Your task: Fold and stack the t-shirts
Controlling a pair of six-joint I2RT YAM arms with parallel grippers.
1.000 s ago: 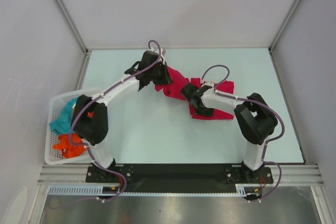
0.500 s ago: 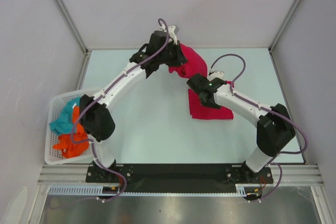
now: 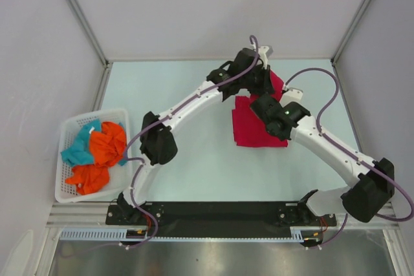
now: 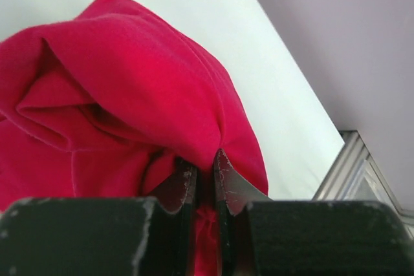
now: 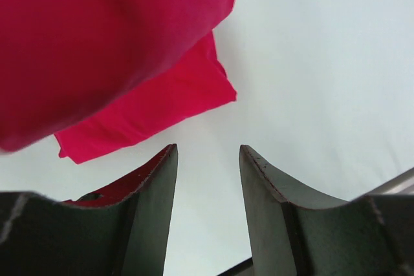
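The left hand [image 4: 200,171] is pinched narrow on a bunched fold of the crimson t-shirt [image 3: 255,130], and cloth fills the slit between its fingers. It holds that fold up toward the far edge of the worktop [image 3: 187,153], right of the middle. Below it, a flat, squared part of the red cloth lies on the worktop nearer the right edge. I cannot tell whether the raised and flat parts are one garment. The right hand [image 5: 207,159] hangs over the flat part with its fingers apart and only bare worktop between them. At the left edge, a white basket [image 3: 90,116] holds a teal garment [image 3: 77,148] and orange garments [image 3: 107,143].
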